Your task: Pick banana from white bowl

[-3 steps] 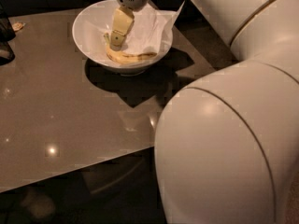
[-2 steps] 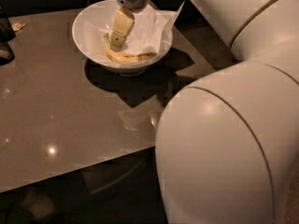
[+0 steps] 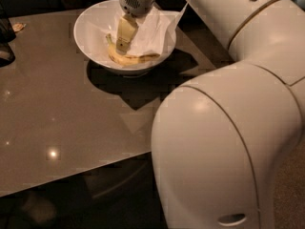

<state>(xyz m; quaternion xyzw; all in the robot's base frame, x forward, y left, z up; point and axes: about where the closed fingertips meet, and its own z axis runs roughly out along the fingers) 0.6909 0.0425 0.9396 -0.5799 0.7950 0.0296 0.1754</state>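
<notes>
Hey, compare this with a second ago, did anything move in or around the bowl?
Only the arm moved. The gripper is down inside the white bowl, right over the stem end of the banana, slightly lower than it was a second ago. The banana lies across the bottom of the bowl in the same place, not lifted, and the white napkin is draped over the bowl's right side as before.

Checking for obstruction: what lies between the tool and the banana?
Nothing in the camera view: the tool, inside the white bowl, sits right at the banana.
</notes>
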